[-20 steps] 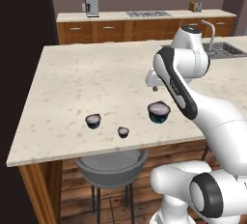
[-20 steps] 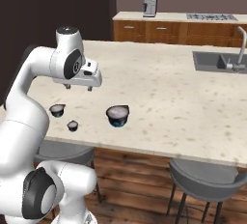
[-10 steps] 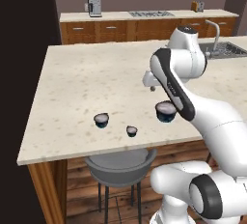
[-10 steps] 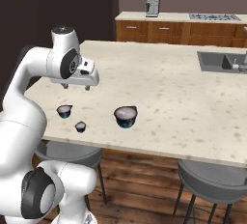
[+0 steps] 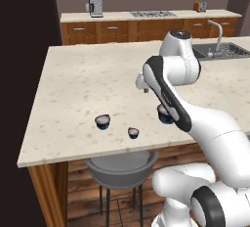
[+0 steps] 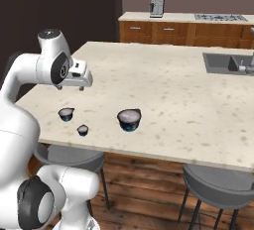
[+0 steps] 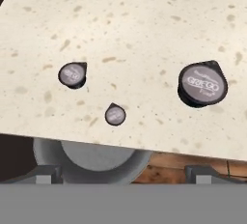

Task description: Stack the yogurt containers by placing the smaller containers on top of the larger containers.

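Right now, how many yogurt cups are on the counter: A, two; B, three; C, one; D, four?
B: a large cup, a mid-sized cup and the smallest cup stand apart on the counter near its front edge.

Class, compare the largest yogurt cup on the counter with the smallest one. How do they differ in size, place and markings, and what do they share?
Size: the largest cup is far wider than the smallest cup.
Place: the smallest cup sits nearest the counter edge, above the stool; the largest cup stands apart, farther in.
Markings: the largest cup's lid shows printed lettering; the smallest cup's lid is too small to read.
Shared: both stand upright, dark-sided with pale tabbed lids.
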